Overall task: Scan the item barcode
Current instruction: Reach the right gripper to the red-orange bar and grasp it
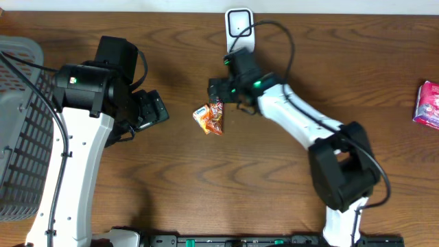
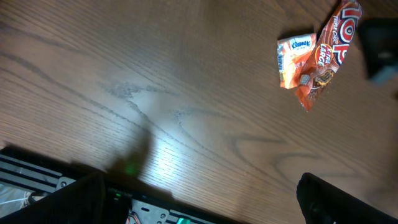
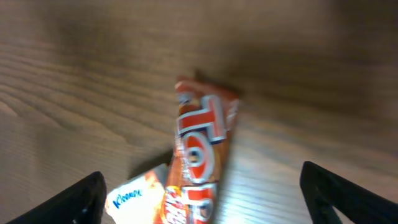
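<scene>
The wooden table (image 1: 171,192) carries a grey basket (image 1: 20,123) at its left edge. The left gripper (image 1: 154,110) and right gripper (image 1: 218,89) both stand wide open, holding nothing. A white scanner (image 1: 239,26) sits at the far edge. The orange snack bar (image 1: 217,115) lies mid-table under the right gripper, touching a small tissue pack (image 1: 203,116).

Dark wood-grain table (image 1: 206,185), soft glare.

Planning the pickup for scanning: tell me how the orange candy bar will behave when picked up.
The orange candy bar looks slim and flat, so probably light and unlikely to roll. Its glossy, crinkled wrapper may slip or crumple under pressure. It lies against the Kleenex pack, so pushing it would likely shift that too.
</scene>
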Controlling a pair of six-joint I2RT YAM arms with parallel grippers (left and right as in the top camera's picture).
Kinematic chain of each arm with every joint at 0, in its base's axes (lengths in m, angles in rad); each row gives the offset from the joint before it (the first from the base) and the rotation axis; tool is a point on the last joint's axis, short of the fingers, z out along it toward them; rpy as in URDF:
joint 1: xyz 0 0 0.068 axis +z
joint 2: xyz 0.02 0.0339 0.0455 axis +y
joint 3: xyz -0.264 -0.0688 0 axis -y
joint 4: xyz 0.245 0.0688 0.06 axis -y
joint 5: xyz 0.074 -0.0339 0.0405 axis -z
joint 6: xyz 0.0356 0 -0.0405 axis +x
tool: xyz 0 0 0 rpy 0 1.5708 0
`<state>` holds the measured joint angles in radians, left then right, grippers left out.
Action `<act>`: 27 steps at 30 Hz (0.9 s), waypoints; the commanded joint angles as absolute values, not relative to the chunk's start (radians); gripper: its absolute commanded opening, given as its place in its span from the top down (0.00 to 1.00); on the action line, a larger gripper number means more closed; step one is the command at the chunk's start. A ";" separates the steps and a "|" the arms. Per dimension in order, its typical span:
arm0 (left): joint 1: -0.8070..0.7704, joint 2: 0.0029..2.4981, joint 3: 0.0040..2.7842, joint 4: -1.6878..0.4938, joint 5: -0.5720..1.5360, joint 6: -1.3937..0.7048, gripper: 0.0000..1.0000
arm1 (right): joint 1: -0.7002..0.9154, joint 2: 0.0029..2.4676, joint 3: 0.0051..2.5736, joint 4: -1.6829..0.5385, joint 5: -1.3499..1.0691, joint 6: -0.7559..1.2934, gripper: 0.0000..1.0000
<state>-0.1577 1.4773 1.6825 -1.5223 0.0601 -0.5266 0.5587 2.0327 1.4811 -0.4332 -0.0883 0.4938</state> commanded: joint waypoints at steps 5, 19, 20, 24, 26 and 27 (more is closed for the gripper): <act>-0.154 1.483 1.689 -1.529 0.043 -0.525 0.02 | 0.628 2.131 1.464 -0.413 -0.028 0.565 0.32; -0.154 1.483 1.689 -1.529 0.043 -0.525 0.02 | 0.589 2.076 1.512 -0.434 -0.150 0.569 0.99; -0.154 1.483 1.689 -1.529 0.043 -0.525 0.02 | 0.577 2.056 1.523 -0.434 -0.175 0.569 0.99; -0.154 1.483 1.689 -1.529 0.043 -0.525 0.02 | 0.517 1.971 1.550 -0.435 -0.339 0.584 0.99; -0.154 1.483 1.689 -1.529 0.043 -0.525 0.02 | 0.483 1.933 1.550 -0.442 -0.450 0.609 0.99; -0.154 1.483 1.689 -1.529 0.043 -0.525 0.02 | 0.464 1.918 1.550 -0.449 -0.516 0.628 0.99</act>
<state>-0.1577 1.4773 1.6821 -1.5227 0.0601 -0.5266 0.5144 2.0144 1.5101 -0.4431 -0.3012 0.5804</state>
